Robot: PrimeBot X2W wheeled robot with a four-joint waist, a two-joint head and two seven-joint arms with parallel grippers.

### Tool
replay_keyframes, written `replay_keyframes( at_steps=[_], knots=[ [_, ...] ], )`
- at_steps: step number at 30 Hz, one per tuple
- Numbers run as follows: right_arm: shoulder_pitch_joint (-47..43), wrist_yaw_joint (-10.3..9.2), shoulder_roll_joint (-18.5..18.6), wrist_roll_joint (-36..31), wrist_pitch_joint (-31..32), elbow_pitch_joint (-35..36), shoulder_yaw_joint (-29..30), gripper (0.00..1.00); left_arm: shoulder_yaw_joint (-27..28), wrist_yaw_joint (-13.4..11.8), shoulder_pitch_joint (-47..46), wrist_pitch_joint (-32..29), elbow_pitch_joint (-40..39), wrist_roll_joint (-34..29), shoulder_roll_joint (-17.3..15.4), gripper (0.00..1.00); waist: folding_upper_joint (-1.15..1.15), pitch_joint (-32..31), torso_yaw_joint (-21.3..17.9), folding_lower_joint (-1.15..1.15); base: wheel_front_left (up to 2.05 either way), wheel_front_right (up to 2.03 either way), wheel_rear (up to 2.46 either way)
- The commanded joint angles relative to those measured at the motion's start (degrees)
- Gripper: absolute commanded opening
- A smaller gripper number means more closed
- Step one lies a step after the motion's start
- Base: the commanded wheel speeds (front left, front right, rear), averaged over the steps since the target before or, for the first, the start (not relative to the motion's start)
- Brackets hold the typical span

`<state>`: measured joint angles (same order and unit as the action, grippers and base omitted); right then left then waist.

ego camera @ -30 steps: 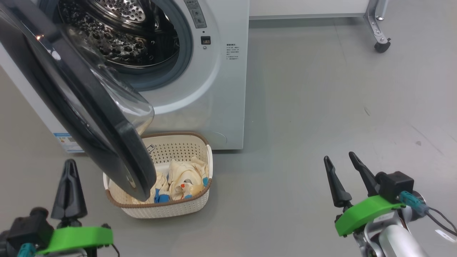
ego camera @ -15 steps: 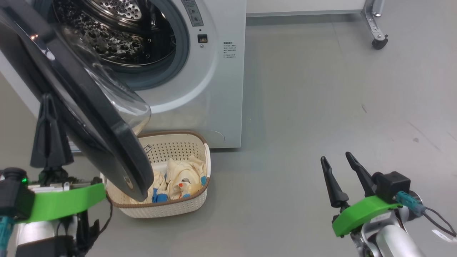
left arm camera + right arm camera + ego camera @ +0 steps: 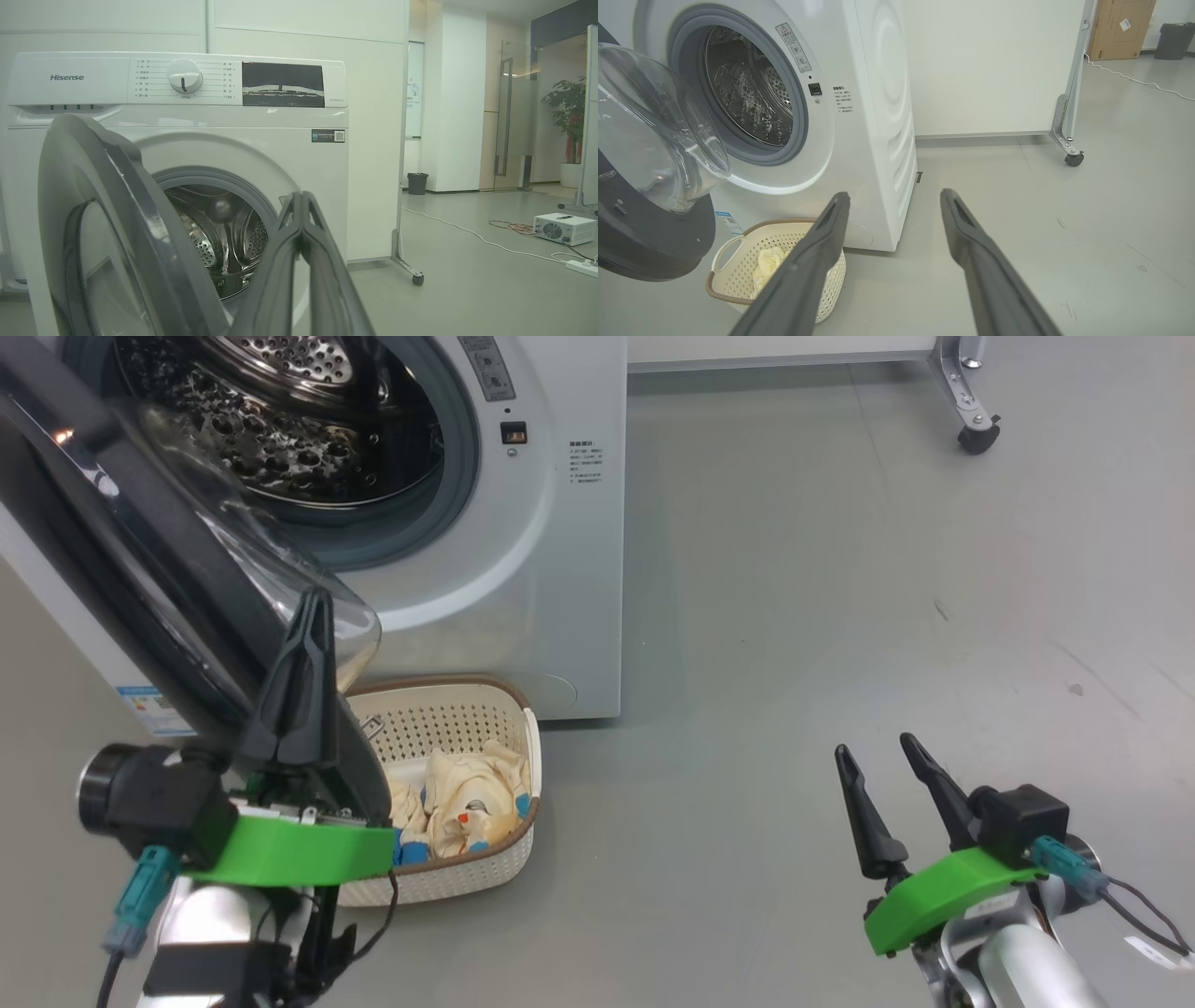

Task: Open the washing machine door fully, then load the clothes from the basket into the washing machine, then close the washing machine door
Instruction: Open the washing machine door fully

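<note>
The washing machine (image 3: 551, 569) stands at the upper left, its steel drum (image 3: 280, 420) exposed. The washing machine door (image 3: 140, 579) hangs partly open, black rim and domed glass swung out over the basket (image 3: 467, 887). The clothes (image 3: 467, 798), pale yellow with blue cuffs, lie in the basket. My left gripper (image 3: 317, 602) is shut and empty, raised in front of the door's lower rim; contact cannot be judged. In the left wrist view the left gripper (image 3: 301, 196) points at the drum opening, just right of the door (image 3: 117, 224). My right gripper (image 3: 873, 747) (image 3: 895, 196) is open, low at the right.
A white panel on a metal wheeled foot (image 3: 976, 434) stands behind the machine at the right. Bare grey floor (image 3: 794, 616) stretches right of the machine. The left wrist view shows a white cable and a small white box (image 3: 558, 228) on the floor farther off.
My left gripper has risen and swung right, from beside the door to in front of its lower rim. The head camera has shifted slightly. The right arm holds still.
</note>
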<state>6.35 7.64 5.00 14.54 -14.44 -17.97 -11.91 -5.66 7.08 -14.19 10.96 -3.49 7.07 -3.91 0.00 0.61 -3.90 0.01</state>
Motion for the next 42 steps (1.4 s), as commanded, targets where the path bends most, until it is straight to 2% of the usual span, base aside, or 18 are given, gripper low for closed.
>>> replay_keyframes(
  at_steps=[1,19,32,42],
  knots=[
    [2.58,-0.15,-0.20,-0.53,-0.56,1.51,-0.89,1.00,1.23,0.17,-2.94,-0.53,-0.81,1.00,-1.48,0.00,0.00,0.11,-0.09,-0.01,0.00,0.00,0.00],
    [3.33,-0.15,-0.81,0.25,-0.56,0.91,-0.98,1.00,-6.72,0.39,-6.55,-6.32,16.49,11.19,-4.10,0.00,0.00,1.13,-1.84,-0.01,0.00,0.00,0.00],
    [3.41,-0.15,-0.97,0.23,-0.56,0.61,-0.68,1.00,-5.68,0.24,-9.03,-3.01,25.92,13.08,-5.24,0.00,0.00,1.67,-2.50,-0.01,0.00,0.00,0.00],
    [2.76,-0.15,-0.77,0.23,-0.56,0.06,-1.06,1.00,-6.15,0.25,-9.15,-0.78,29.23,13.64,-5.21,0.00,0.00,0.29,-0.96,-0.01,0.00,0.00,0.00]
  ],
)
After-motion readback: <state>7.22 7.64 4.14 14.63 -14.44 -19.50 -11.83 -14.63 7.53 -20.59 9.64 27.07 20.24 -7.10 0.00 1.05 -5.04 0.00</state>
